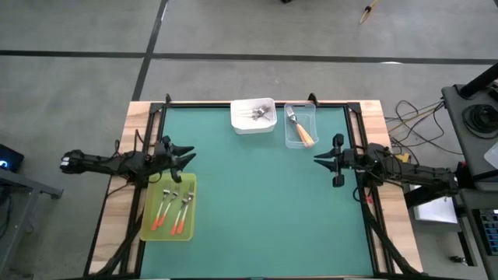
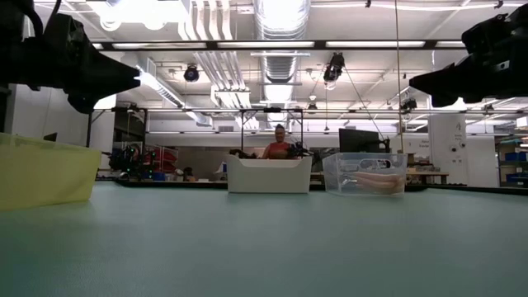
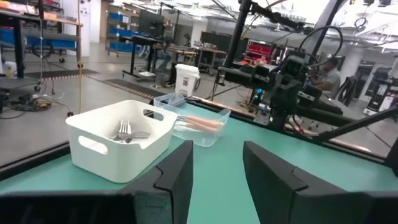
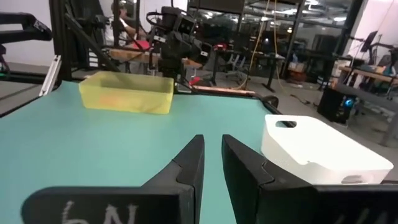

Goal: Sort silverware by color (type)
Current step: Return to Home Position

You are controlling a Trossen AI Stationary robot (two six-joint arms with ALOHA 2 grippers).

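Four forks with red-orange handles (image 1: 173, 208) lie in the yellow-green tray (image 1: 152, 225) at the table's left near side. Forks with pale handles (image 1: 261, 115) lie in the white tray (image 1: 243, 124) at the far edge. Forks with light orange handles (image 1: 299, 128) lie in the clear tray (image 1: 311, 113) beside it. My left gripper (image 1: 189, 157) is open and empty, above the far end of the yellow-green tray. My right gripper (image 1: 317, 159) is empty at the table's right side, with a narrow gap between its fingers (image 4: 212, 140).
The green table top (image 1: 264, 202) lies bare between the two arms. A black frame (image 1: 257, 103) runs along the table's edges. A person (image 2: 279, 147) is in the room beyond the far edge.
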